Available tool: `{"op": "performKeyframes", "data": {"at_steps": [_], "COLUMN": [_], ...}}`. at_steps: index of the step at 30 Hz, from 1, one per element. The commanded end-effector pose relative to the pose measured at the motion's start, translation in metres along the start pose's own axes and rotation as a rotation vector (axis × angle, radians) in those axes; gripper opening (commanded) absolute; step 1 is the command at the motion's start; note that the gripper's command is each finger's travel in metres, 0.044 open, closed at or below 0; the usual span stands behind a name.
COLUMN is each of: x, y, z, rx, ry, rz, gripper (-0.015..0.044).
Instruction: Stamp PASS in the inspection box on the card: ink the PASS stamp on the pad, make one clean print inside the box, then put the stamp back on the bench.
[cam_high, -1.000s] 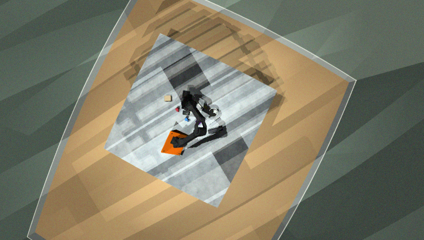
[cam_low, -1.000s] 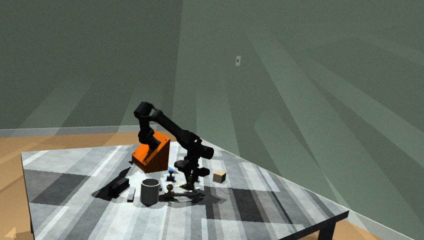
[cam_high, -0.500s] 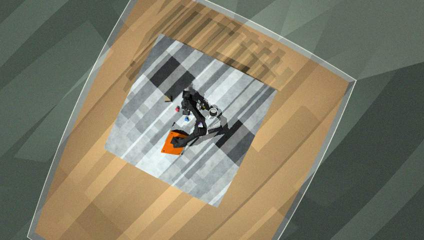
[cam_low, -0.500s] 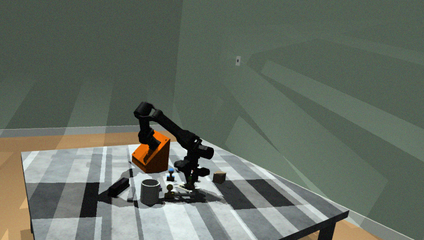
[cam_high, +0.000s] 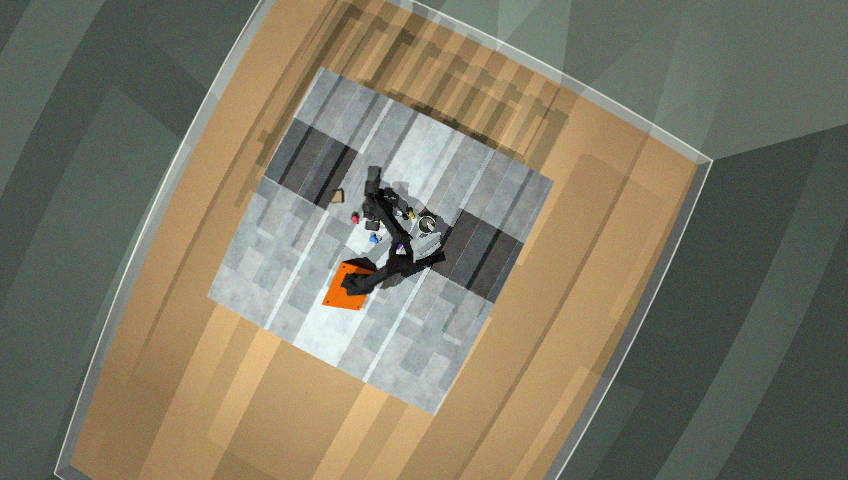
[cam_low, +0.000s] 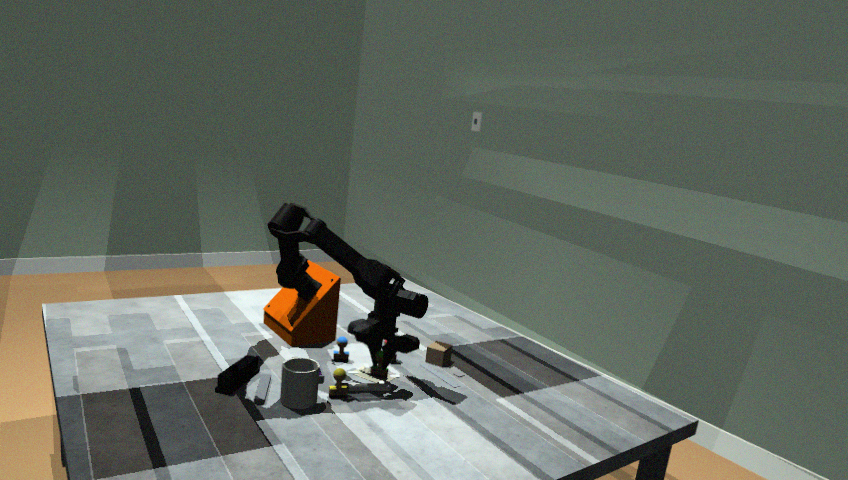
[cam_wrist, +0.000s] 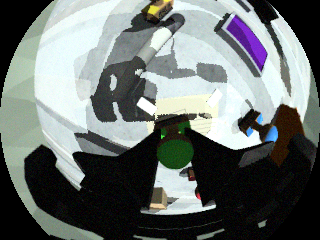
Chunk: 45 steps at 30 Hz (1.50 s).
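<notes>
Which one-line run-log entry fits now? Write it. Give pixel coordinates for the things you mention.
pincer (cam_wrist: 172, 131): shut on green stamp (cam_wrist: 175, 152) | stamp: over card (cam_wrist: 200, 107) | print: hidden

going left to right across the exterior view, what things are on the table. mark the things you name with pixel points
orange base (cam_low: 324, 324) (cam_high: 333, 297) → blue stamp (cam_low: 341, 349) (cam_high: 373, 238) (cam_wrist: 270, 133) → green stamp (cam_low: 379, 361) (cam_wrist: 175, 153) → wooden block (cam_low: 439, 354) (cam_high: 338, 196) (cam_wrist: 158, 198)

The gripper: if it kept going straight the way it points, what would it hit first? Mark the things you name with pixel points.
Probably the cream card (cam_wrist: 200, 107), just below the green stamp (cam_wrist: 175, 152) held in its fingers; whether they already touch is unclear.
</notes>
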<state>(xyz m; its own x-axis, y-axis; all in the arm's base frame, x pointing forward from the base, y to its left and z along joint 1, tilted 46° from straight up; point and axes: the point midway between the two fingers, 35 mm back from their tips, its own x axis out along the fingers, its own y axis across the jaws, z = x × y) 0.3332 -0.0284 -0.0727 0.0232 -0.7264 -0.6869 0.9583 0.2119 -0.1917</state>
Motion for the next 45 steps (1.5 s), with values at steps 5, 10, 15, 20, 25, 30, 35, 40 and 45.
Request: {"op": "performKeyframes", "data": {"at_steps": [5, 10, 15, 20, 25, 30, 35, 40, 45], "x": [-0.006, -0.006, -0.012, -0.02, -0.028, -0.036, -0.044, -0.052, -0.06], "y": [0.001, 0.001, 0.002, 0.003, 0.003, 0.003, 0.003, 0.003, 0.003], "z": [0.001, 0.001, 0.001, 0.001, 0.001, 0.001, 0.001, 0.001, 0.001], "rx": [0.005, 0.005, 0.005, 0.005, 0.005, 0.005, 0.005, 0.005, 0.005], "ry": [-0.003, -0.003, -0.003, -0.002, -0.001, 0.0, 0.0, 0.0, 0.0], "rz": [0.005, 0.005, 0.006, 0.006, 0.006, 0.007, 0.007, 0.006, 0.006], "gripper": [0.0, 0.0, 0.0, 0.0, 0.0, 0.0, 0.0, 0.0, 0.0]}}
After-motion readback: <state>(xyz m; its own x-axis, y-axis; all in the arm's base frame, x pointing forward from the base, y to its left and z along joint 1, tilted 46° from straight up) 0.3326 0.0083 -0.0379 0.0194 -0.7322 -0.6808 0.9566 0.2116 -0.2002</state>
